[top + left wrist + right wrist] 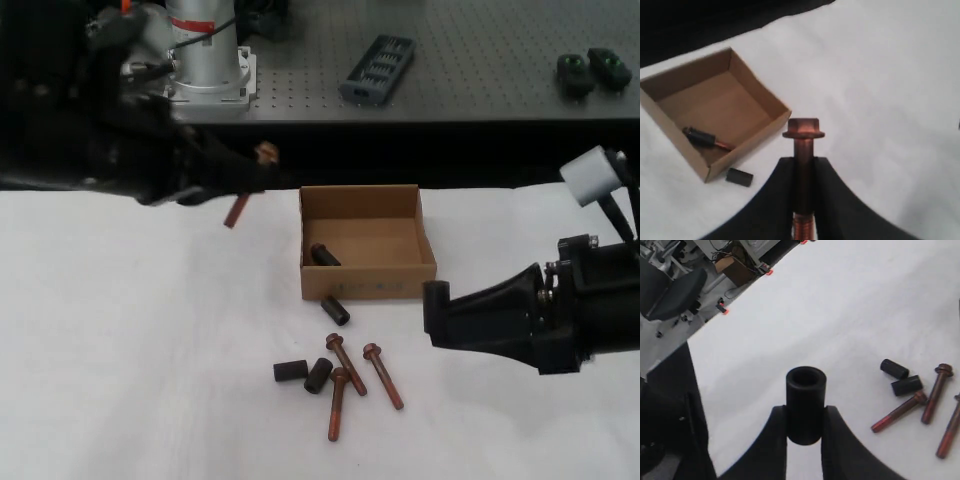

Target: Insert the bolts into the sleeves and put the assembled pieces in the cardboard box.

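The left fingers point(780, 195) pinch a bolt point(803, 135) at ten o'clock of the box point(400, 280), the right fingers point(775, 440) a sleeve point(806, 395); misaligned axes could jam insertion.

Left pincer point(803, 165) gripping, right pincer point(805, 412) gripping, seemingly aloft

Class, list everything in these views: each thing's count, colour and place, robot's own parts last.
cardboard box: one, brown, middle of the cloth.
assembled piece: one, black and copper, inside the cardboard box.
loose bolts: three, copper, on the cloth before the box.
loose sleeves: three, black; one by the box's front wall, two beside the loose bolts.
held bolt: one, copper, in the left gripper.
held sleeve: one, black, in the right gripper.
cloth: one, white, over the bench.
slotted tray: one, dark, on the grey table behind.
left gripper: one, black, shut, left of the box.
right gripper: one, black, shut, right of the box.
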Tool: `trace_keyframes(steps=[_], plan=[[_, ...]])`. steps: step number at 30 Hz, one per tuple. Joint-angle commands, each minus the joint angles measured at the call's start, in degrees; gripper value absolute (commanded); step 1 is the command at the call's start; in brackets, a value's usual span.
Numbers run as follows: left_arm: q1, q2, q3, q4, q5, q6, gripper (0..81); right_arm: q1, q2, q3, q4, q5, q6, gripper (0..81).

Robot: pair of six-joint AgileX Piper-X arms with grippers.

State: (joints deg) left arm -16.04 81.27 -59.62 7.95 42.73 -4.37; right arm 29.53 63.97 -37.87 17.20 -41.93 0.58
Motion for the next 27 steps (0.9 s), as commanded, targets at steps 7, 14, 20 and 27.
trace_keyframes(steps=[7,14,20,27], plan=[[0.5,-4.9,16.0,-41.8,0.7,-32.5,0.6,-0.1,7.5,-3.1,-4.4,0.1,-1.5,1.5],[0.5,-1.2,19.6,-57.0,0.5,-40.6,0.6,0.7,16.2,-11.3,-4.8,-2.5,-1.5,1.5],[0.3,3.4,17.6,-62.1,2.3,-45.6,0.6,4.6,20.3,-17.0,-4.8,-2.5,-1.5,1.5],[-0.1,4.2,10.3,-51.5,7.4,-43.9,0.6,5.5,21.3,-17.5,-4.7,-2.5,1.0,1.5]])
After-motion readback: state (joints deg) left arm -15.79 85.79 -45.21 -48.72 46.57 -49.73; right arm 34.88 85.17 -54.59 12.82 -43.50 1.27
